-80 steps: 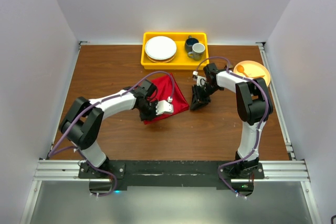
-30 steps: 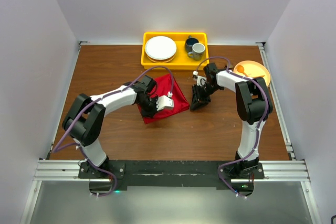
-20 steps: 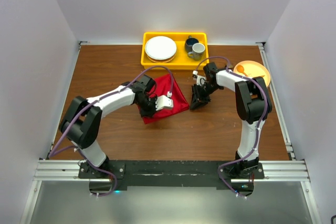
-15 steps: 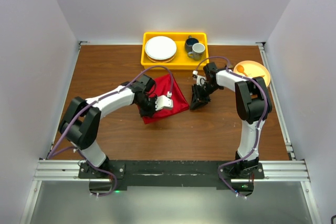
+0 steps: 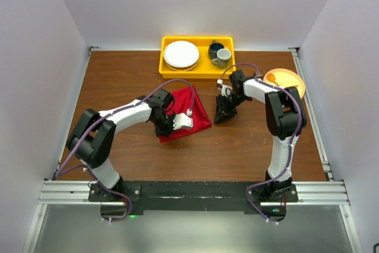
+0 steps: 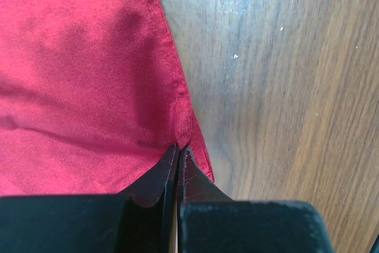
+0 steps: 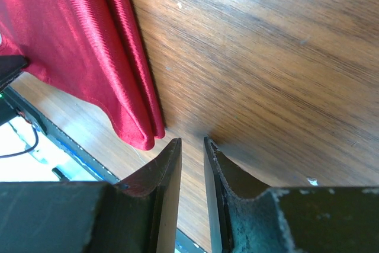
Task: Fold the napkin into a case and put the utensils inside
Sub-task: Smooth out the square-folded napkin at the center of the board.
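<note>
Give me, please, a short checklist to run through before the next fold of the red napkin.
1. Left gripper clamped on the napkin: ok, shut on the cloth's hem.
2. Right gripper free to help: ok, jaws slightly apart, nothing between them, over bare table beside the napkin's folded corner.
3. Napkin folded down to a narrow pouch: not ok, it lies as a broad folded shape.
4. Utensils located: ok, an orange spoon lies on the orange plate.
5. Yellow tray and orange plate apart from the cloth: ok.
</note>
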Robot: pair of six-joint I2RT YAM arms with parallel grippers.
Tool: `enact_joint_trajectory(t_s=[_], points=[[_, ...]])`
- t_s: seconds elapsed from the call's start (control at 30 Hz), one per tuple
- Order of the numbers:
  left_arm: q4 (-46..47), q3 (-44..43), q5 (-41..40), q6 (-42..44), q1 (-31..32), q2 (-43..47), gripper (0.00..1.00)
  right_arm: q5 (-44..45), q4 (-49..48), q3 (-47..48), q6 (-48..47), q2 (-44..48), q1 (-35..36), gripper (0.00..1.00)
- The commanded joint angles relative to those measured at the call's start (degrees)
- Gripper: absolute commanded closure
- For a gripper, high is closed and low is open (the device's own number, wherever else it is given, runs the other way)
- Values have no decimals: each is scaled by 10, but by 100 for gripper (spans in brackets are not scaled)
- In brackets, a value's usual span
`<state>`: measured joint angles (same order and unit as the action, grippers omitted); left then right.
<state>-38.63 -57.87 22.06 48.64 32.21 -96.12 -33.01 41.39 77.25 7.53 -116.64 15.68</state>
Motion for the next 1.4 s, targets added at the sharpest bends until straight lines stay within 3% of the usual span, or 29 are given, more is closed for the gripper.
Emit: enact_joint_trajectory(t_s=[0.0,0.6,1.07,1.2,1.37], points=[[14,-12,19,1,-13,-2,100,-10,-8,11,-12,4,0,74],[9,-22,29,-2,-16,-13,100,-71,-45,-11,42,-44,6,78],[11,-17,28,0,-18,-14,100,-86,-43,-16,47,-39,8,69],[11,-17,28,0,-19,-14,100,-86,-46,-18,50,-47,13,71],[9,-15,29,0,-21,-13,100,-86,-47,-12,55,-54,14,80]])
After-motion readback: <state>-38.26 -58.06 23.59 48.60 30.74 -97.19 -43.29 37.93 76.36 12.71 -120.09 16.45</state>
